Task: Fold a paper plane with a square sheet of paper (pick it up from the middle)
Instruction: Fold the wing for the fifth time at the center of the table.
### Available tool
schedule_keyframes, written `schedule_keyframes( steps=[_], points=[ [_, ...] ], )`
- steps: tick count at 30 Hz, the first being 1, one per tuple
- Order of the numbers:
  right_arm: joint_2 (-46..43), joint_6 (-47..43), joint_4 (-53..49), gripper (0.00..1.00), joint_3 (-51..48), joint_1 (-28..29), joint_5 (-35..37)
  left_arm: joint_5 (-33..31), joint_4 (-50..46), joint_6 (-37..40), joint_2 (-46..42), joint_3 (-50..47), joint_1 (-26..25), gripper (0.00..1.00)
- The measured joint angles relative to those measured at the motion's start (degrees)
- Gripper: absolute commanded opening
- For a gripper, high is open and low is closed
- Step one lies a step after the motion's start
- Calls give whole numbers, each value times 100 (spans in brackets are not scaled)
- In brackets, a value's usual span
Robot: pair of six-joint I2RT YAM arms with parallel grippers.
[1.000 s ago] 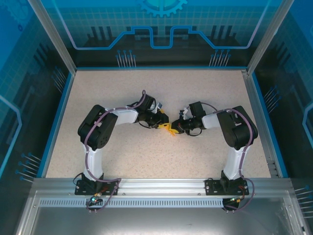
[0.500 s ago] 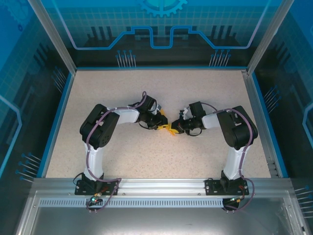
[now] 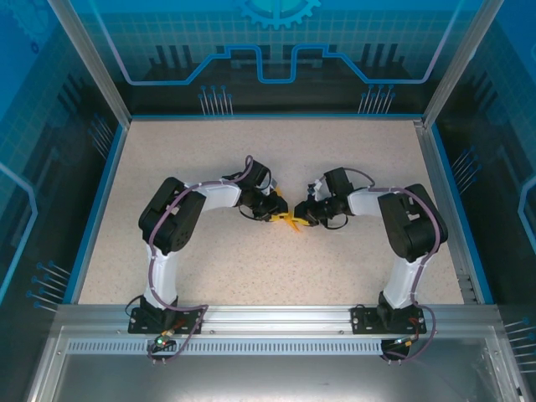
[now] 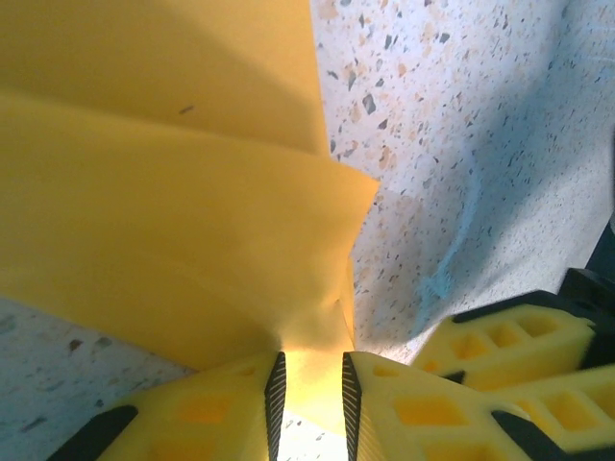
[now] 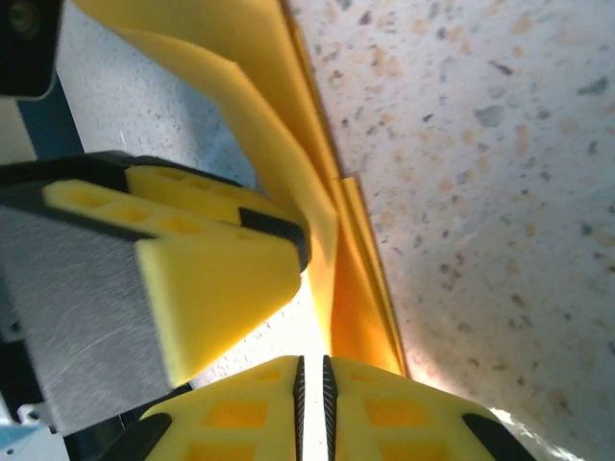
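The orange-yellow sheet of paper (image 3: pixel 291 220) is folded into several layers and lies low over the middle of the table, between both arms. My left gripper (image 3: pixel 281 214) is part open over its near end; in the left wrist view the paper (image 4: pixel 173 192) lies under and ahead of the parted pads of this gripper (image 4: pixel 310 384). My right gripper (image 3: pixel 304 218) faces it from the right. In the right wrist view its jaws (image 5: pixel 311 384) stand a narrow slit apart with only table showing between them, and the paper's folded edge (image 5: pixel 357 307) stands just ahead. The left gripper's finger (image 5: pixel 211 259) presses on the paper there.
Speckled beige table (image 3: pixel 276 159) bounded by a blue rim and clear enclosure walls (image 3: pixel 100 201). The right gripper's yellow fingers (image 4: pixel 500 346) sit close beside the left jaws. Free room lies all around the two arms.
The right jaws have parted a little and no longer pinch the paper. The right wrist has shifted slightly up and right. The left gripper stays part open over the paper.
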Motion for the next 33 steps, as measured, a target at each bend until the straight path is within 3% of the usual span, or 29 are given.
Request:
schedule_keyframes(
  steps=[7, 14, 33],
  points=[
    [-35, -452, -487, 21, 83, 44, 98, -4, -59, 2, 11, 33, 0, 27],
    [61, -651, -667, 16, 243, 142, 136, -7, -107, 2, 15, 55, 0, 27],
    [297, -780, -787, 17, 317, 168, 219, -44, -461, 22, 72, 315, -4, 27]
  ],
)
